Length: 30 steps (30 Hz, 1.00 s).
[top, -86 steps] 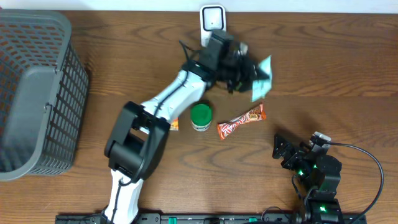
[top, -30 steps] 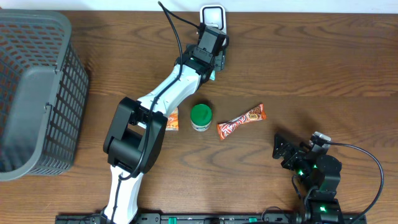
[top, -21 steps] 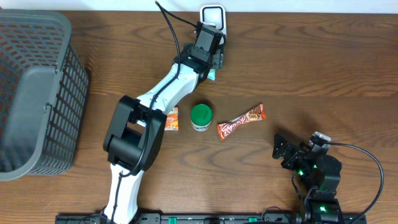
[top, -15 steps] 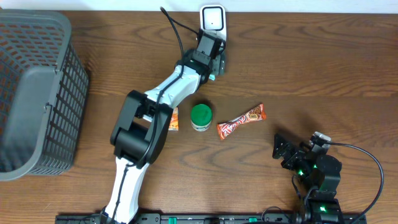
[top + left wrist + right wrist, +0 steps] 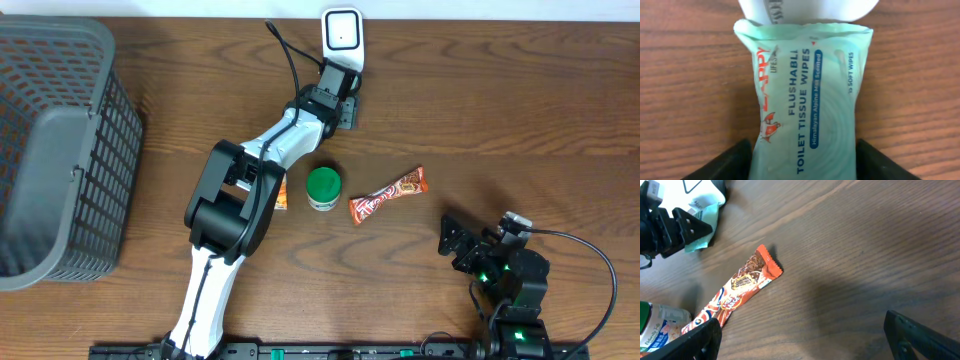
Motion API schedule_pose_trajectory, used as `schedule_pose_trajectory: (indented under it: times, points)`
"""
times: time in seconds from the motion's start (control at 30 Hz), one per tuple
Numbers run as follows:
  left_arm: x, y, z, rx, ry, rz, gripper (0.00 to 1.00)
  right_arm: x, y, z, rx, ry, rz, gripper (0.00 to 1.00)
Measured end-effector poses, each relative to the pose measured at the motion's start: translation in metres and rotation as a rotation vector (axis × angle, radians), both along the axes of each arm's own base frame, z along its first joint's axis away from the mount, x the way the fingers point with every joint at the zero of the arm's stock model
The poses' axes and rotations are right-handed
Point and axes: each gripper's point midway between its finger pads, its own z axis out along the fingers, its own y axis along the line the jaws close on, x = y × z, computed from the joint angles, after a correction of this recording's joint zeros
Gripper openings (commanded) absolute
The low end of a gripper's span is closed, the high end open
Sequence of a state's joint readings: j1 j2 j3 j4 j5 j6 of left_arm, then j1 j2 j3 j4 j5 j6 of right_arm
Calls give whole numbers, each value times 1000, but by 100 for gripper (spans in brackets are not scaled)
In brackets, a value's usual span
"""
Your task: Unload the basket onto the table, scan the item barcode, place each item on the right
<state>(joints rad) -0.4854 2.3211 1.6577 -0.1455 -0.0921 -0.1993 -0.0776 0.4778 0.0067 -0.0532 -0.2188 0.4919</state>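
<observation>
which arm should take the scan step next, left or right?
Left. The left gripper has its fingers either side of the wipes pack, right at the scanner. The right gripper sits open and empty, far from both.

light: even, soft overhead | shadows: faint | glare: white scanner (image 5: 807, 9) washed out | focus: wipes pack (image 5: 810, 100) sharp

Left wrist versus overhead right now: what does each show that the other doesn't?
Only left wrist: the wipes pack with its print readable, lying between the fingers of the left pincer. Only overhead: the basket, green-lidded jar, candy bar and right pincer. Both: the white scanner and the wooden table.
</observation>
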Motion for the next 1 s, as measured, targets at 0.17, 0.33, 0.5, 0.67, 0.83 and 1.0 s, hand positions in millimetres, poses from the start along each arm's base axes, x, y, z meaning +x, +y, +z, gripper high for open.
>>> schedule_pose_trajectory:
  times: [0.17, 0.33, 0.5, 0.67, 0.83, 1.0]
  points:
    - [2, 4, 1, 10, -9, 13, 37, 0, 0, 0, 0, 0, 0, 99]
    - [-2, 7, 2, 27, 21, 18, 32, 0, 0, 0, 0, 0, 0, 99]
    - [-29, 11, 3, 71, 125, 1, 29, 0, 0, 0, 0, 0, 0, 99]
    - [-70, 2, 6, 84, 252, 0, 27, 0, 0, 0, 0, 0, 0, 99]
    - [-95, -18, 6, 57, 313, -9, 82, 0, 0, 0, 0, 0, 0, 99]
    - [-94, -32, 9, 10, 297, -13, 94, 0, 0, 0, 0, 0, 0, 99]
